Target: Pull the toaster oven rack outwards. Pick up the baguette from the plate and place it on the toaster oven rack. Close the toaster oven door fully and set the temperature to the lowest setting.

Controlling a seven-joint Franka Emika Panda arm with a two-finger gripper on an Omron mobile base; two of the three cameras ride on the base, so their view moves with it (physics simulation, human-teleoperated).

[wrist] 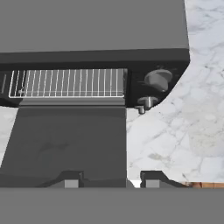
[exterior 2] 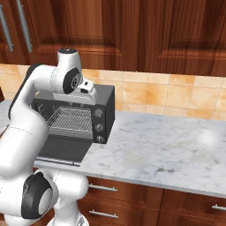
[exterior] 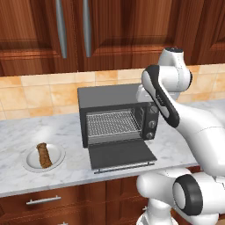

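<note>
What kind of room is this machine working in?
A kitchen, by the look of it: a toaster oven with its door down on a marble counter, wooden cabinets above, and a baguette on a plate.

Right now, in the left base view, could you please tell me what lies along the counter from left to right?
Plate holding the baguette → toaster oven with its door dropped open → the robot's white arm.
</note>
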